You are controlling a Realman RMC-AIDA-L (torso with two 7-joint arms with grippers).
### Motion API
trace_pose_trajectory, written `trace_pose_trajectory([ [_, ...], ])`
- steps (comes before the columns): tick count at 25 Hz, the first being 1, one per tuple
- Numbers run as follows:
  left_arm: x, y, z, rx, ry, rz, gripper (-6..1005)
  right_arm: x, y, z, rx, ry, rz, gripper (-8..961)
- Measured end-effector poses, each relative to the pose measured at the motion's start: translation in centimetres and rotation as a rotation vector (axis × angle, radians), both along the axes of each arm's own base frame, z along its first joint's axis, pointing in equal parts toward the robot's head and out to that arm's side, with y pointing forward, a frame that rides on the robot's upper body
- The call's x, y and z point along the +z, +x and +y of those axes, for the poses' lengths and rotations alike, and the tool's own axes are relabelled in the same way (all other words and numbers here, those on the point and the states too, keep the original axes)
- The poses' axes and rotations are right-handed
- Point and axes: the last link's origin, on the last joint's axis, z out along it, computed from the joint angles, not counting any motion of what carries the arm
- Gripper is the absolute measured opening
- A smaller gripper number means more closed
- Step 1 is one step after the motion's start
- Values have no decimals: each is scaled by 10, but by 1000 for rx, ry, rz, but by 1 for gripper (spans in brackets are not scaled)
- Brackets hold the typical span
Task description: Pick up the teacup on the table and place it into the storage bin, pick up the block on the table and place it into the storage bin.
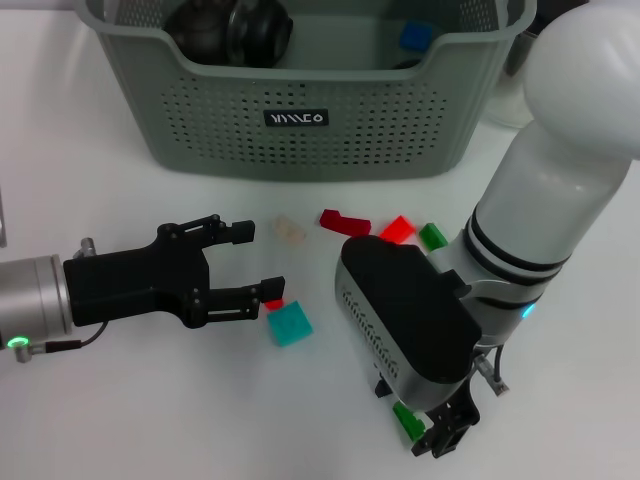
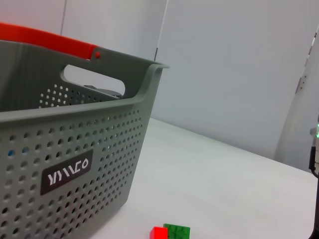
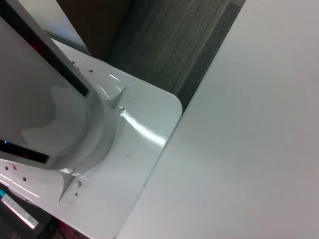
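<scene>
The storage bin (image 1: 300, 120), a grey-green perforated basket with a black label, stands at the back of the white table. It also shows in the left wrist view (image 2: 75, 164). Dark rounded things (image 1: 232, 28) and a blue block (image 1: 415, 36) lie inside it; I cannot tell whether one is the teacup. My left gripper (image 1: 257, 262) is open and empty, low over the table in front of the bin. A small red block (image 1: 273, 302) lies by its near fingertip and a teal block (image 1: 290, 325) just beyond. My right gripper (image 1: 445, 438) points down at the table's front, beside a green block (image 1: 406, 421).
Two red blocks (image 1: 345, 222) (image 1: 397, 230), a green block (image 1: 432, 236) and a pale piece (image 1: 290, 230) lie between the bin and the arms. The left wrist view shows a red block (image 2: 159, 232) and a green block (image 2: 177, 231). The right wrist view shows the table edge (image 3: 199, 89) and the robot's base (image 3: 99, 164).
</scene>
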Motion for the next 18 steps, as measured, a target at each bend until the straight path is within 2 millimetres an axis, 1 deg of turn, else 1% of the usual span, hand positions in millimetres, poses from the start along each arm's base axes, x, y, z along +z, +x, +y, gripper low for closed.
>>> trace_pose_trajectory([
  [10, 1, -1, 0, 9, 13, -3, 846, 0, -2, 0, -13, 17, -5, 602],
  [14, 2, -2, 0, 11, 17, -4, 846, 3, -8, 3, -5, 44, 1, 490],
  [16, 2, -2, 0, 11, 18, -4, 846, 8, -12, 8, -4, 75, 5, 434],
  [18, 3, -2, 0, 8, 19, -5, 846, 16, -17, 17, -16, 114, 9, 436],
])
